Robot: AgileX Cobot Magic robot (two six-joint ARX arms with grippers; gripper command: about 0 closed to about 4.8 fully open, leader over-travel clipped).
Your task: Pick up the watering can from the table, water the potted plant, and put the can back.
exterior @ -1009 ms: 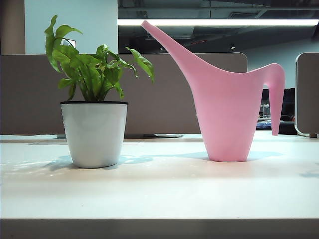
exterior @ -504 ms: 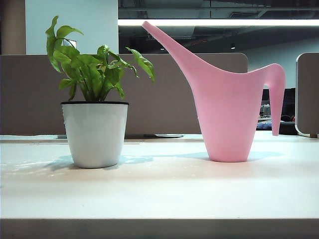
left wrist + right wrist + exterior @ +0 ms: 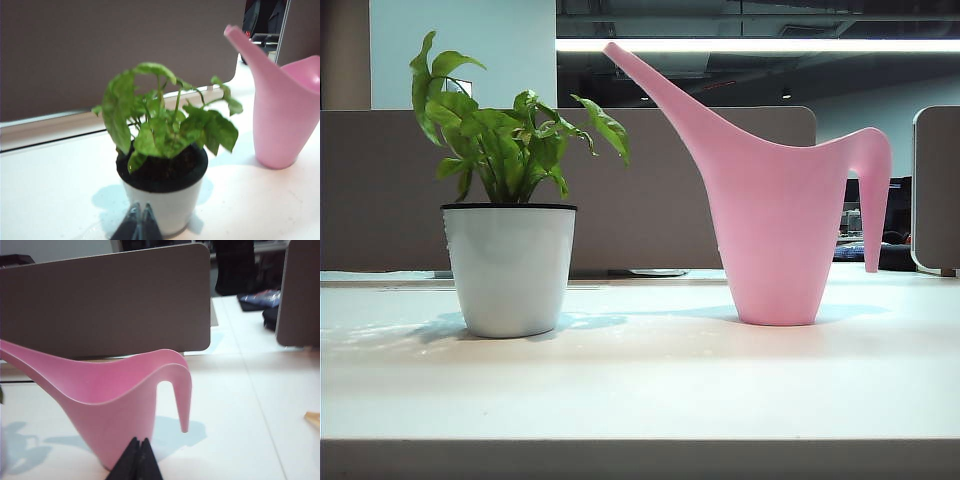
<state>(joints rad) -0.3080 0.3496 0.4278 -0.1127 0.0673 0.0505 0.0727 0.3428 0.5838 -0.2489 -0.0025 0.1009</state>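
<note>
**Mia:** Where is the watering can (image 3: 775,225) now?

**Ben:** It stands up straight on the table (image 3: 640,385). The potted plant (image 3: 510,200) is beside it, a little apart. The long spout points up over toward the leaves. Nobody is holding it.

**Mia:** Will it be hard to lift?

**Ben:** I don't think so. It looks like smooth, stiff plastic, so it should keep its shape. It may be slippery, though. I can't tell if there is water inside, so it could be light or a bit heavy.

**Mia:** Where should the robot grab it?

**Ben:** I'd take the thin handle (image 3: 182,397) that hangs down at the back. The body looks too wide and smooth to pinch. Grabbing high on the handle should keep it from swinging much.

**Mia:** Where are the hands?

**Ben:** The right gripper (image 3: 139,444) is pulled back on the near side of the can, not touching it. Its two fingers are pressed together with nothing between them. The left gripper (image 3: 140,209) is well back from the pot, also pressed together and empty.

**Mia:** So the fingers must spread first?

**Ben:** Yes, I think so.
</note>
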